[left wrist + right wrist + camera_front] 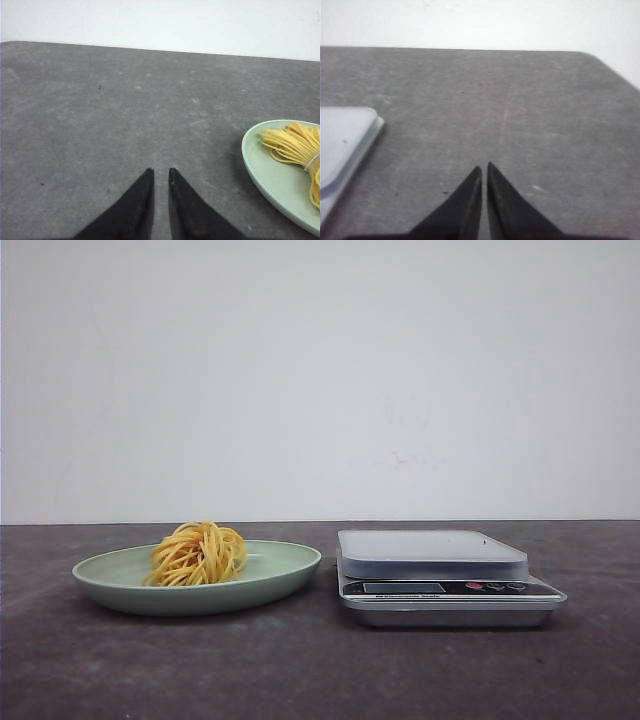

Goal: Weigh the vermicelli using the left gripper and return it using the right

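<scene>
A bundle of yellow vermicelli [198, 554] lies on a pale green plate [290, 565] at the left of the dark table. It also shows in the left wrist view [295, 147], on the plate [265, 170]. A silver kitchen scale [432, 555] stands to the right of the plate, and nothing lies on it. My left gripper [160, 171] is empty, its black fingers nearly together over bare table to the left of the plate. My right gripper [484, 166] is shut and empty over bare table to the right of the scale [345, 142]. Neither gripper shows in the front view.
A white wall stands behind the dark grey table [320, 670]. The table's far edge and its rounded right corner [592, 56] show in the right wrist view. The scale's display and buttons [495, 587] face the front.
</scene>
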You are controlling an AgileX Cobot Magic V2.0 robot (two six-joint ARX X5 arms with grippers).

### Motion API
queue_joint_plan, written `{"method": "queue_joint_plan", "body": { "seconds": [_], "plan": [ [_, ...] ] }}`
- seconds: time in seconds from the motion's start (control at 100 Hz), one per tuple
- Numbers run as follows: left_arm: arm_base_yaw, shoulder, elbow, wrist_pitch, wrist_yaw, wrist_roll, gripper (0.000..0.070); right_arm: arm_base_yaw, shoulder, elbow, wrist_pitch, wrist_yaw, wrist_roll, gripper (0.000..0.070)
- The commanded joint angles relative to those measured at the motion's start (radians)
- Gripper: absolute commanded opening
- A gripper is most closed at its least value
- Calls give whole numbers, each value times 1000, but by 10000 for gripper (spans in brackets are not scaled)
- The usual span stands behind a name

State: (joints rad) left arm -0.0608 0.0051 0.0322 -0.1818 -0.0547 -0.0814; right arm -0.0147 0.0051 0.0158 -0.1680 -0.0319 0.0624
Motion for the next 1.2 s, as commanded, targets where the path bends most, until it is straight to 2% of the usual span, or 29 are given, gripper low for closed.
{"method": "queue_joint_plan", "body": {
  "seconds": [0.0, 0.07, 0.28, 0.43, 0.49, 0.58, 0.69, 0.75, 0.78, 0.81, 0.86, 0.91, 0.93, 0.96, 1.12, 1.19],
  "plan": [
    [2, 0, -18, 0, -1, -28, 15, -1, -1, -3, 11, -6, 65, 10],
    [2, 0, -18, 2, -2, -31, 15, -1, -1, -2, 12, -7, 79, 10],
    [2, 3, 29, -5, -20, -130, 14, -1, 0, 91, 3, -28, 189, 6],
    [2, 61, 163, -3, -31, -254, 14, -1, 37, 251, -46, -28, 276, 6],
    [2, 106, 240, -3, -18, -294, 14, -1, 79, 332, -94, -33, 277, 6],
    [2, 190, 372, -24, -1, -285, 14, -1, 153, 454, -179, -50, 256, 6],
    [2, 302, 541, -117, 30, -214, 18, -1, 230, 580, -243, -76, 187, 6],
    [2, 358, 613, -150, 49, -177, 77, -1, 260, 628, -245, -99, 172, 10],
    [2, 381, 642, -165, 56, -174, 160, -1, 271, 648, -245, -104, 171, 33],
    [2, 401, 666, -177, 64, -174, 272, -1, 280, 666, -245, -103, 171, 99],
    [2, 426, 698, -196, 83, -174, 457, -1, 291, 690, -245, -106, 163, 281],
    [2, 442, 718, -208, 97, -174, 563, -1, 298, 709, -244, -122, 145, 469],
    [2, 446, 723, -211, 106, -174, 571, -1, 301, 715, -243, -129, 137, 522],
    [2, 451, 728, -216, 120, -174, 566, -1, 306, 724, -244, -132, 132, 556],
    [2, 463, 730, -215, 183, -179, 554, -1, 314, 744, -246, -159, 108, 557],
    [0, 484, 730, -197, 206, -204, 553, -1, 321, 752, -253, -172, 108, 557]
  ]
}}
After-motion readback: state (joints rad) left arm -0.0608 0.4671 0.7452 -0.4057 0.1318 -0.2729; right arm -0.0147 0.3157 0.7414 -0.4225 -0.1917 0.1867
